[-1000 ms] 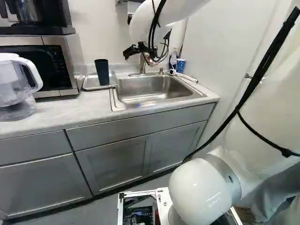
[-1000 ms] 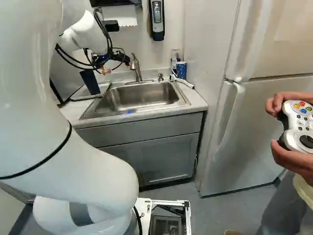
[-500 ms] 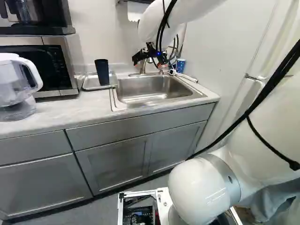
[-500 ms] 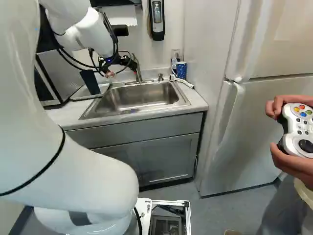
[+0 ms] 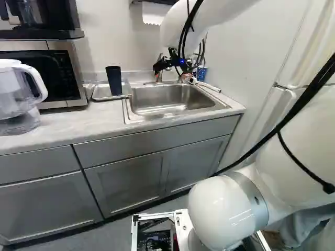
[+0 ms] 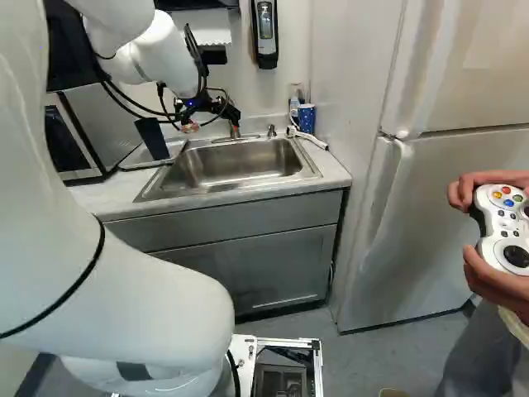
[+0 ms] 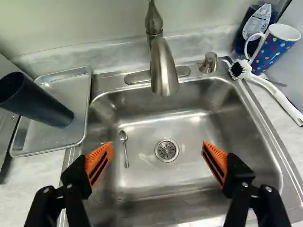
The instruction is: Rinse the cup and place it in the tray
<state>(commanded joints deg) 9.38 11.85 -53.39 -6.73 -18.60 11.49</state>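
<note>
1. The gripper is spread and empty above the sink, presumably kept wide for a cup.
2. The polka-dot mug, likely the one to rinse, stands beside it, handle basinward.
3. A dish brush and bottle crowd it.
4. A dark tumbler occupies the tray.

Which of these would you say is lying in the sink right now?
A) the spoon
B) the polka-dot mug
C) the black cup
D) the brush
A: the spoon lies on the bottom of the sink, beside the drain.
</note>
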